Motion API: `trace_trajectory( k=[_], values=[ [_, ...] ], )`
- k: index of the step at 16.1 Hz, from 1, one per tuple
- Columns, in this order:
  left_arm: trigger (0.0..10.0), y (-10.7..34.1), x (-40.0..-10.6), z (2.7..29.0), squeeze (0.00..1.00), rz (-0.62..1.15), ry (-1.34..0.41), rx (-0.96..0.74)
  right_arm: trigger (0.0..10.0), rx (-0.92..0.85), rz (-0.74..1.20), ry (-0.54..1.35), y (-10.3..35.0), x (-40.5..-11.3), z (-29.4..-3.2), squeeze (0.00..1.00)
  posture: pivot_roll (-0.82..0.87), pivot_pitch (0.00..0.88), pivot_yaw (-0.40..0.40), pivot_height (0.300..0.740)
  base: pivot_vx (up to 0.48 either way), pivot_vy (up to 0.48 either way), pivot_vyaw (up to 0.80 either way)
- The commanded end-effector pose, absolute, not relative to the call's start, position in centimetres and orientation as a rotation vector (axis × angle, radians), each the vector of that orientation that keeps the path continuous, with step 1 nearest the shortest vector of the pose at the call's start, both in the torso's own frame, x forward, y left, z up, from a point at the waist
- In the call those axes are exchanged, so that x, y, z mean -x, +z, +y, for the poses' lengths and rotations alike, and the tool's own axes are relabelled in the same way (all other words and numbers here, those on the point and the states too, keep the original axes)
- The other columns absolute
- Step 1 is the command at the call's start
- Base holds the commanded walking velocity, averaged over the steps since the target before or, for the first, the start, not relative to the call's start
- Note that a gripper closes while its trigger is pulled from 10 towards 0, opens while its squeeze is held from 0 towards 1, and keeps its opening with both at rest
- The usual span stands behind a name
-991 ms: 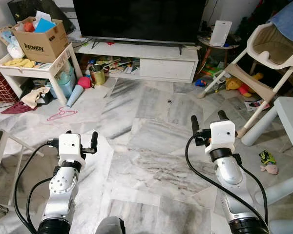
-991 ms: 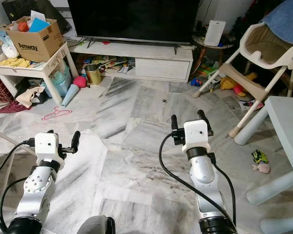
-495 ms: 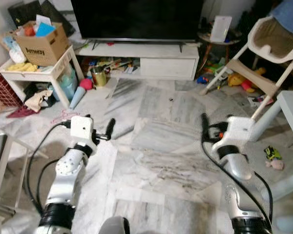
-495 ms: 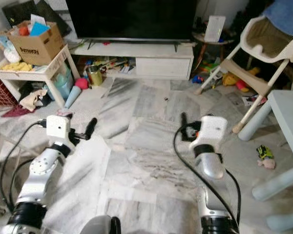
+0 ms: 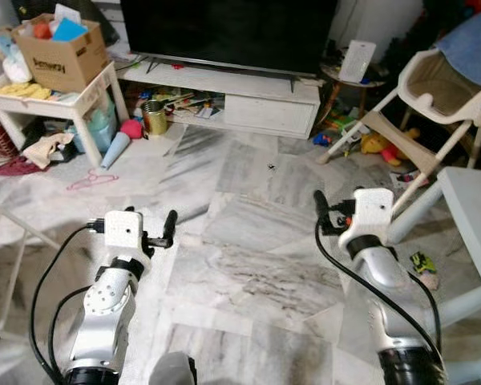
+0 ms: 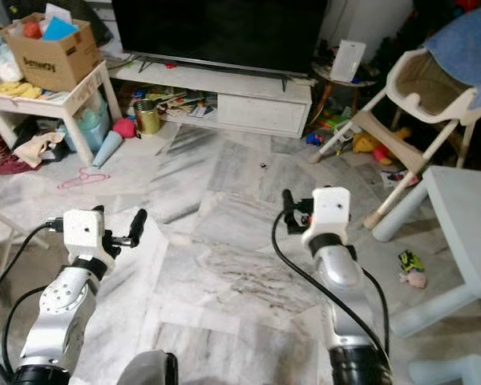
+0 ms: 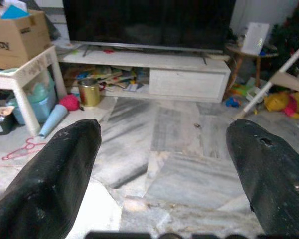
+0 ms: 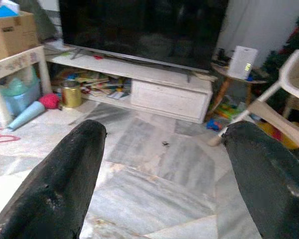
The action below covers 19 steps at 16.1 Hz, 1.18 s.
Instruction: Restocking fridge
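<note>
No fridge or goods for it are in sight; I face a living room with a marble floor. My left gripper is held out low on the left above the floor, fingers wide apart and empty. On the right my right gripper hovers at about the same height, open too, with nothing between its fingers. Both wrist views look along the fingers toward the TV stand.
A dark TV stands on a white low stand ahead. At the left is a white side table with a cardboard box; a high chair and a pale blue table are on the right. Toys and a pink hanger litter the floor.
The whole picture has swayed and shifted, so the camera has moved. Both arms stay held out in front, grippers still open and empty.
</note>
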<state>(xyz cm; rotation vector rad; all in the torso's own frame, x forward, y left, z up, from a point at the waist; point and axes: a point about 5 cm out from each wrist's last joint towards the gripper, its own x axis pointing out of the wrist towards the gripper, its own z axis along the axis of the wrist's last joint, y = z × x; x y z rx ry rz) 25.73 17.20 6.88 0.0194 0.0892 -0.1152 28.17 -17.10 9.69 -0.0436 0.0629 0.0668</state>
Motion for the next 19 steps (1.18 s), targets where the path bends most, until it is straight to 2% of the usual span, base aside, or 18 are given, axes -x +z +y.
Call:
trace_trajectory(
  k=[1, 3, 6, 7, 8, 11, 19],
  values=[
    [10.0, 7.3, -25.9, 16.8, 0.00, 0.079, -0.135, -0.046, 10.0, 0.045, 0.066, 0.065, 9.6, -28.4, -17.0, 0.00, 0.08, 0.000, -0.057, 0.740, 0.000, 0.000, 0.00],
    [10.0, 7.1, -25.9, 16.4, 0.00, 0.121, -0.228, -0.062, 10.0, 0.052, 0.055, 0.046, 9.5, -28.3, -16.6, 0.00, 0.06, 0.000, -0.047, 0.740, 0.000, 0.000, 0.00],
    [10.0, 6.1, -25.5, 17.4, 0.00, 0.178, -0.281, -0.136, 10.0, 0.083, 0.026, 0.073, 9.5, -27.7, -16.8, 0.00, 0.05, 0.000, -0.036, 0.740, 0.000, 0.000, 0.00],
    [10.0, 6.3, -25.7, 17.4, 0.00, 0.168, -0.274, -0.138, 10.0, 0.068, 0.028, 0.067, 9.4, -27.5, -16.8, 0.00, 0.04, 0.000, -0.024, 0.740, 0.000, 0.000, 0.00],
    [10.0, 7.0, -26.5, 17.9, 0.00, 0.148, -0.193, -0.076, 10.0, 0.052, 0.047, 0.044, 9.1, -27.2, -17.0, 0.00, 0.02, 0.000, -0.009, 0.740, 0.000, 0.000, 0.00],
    [10.0, 6.7, -26.8, 18.6, 0.00, 0.163, -0.098, -0.031, 10.0, 0.051, 0.043, 0.022, 8.8, -26.8, -17.2, 0.00, 0.01, 0.000, -0.001, 0.740, -0.175, 0.000, -0.73],
    [10.0, 7.1, -27.6, 18.3, 0.00, 0.158, -0.123, -0.059, 10.0, 0.077, 0.030, -0.033, 9.1, -27.1, -18.3, 0.00, 0.00, 0.000, 0.018, 0.740, -0.301, 0.000, -0.75]
  ],
)
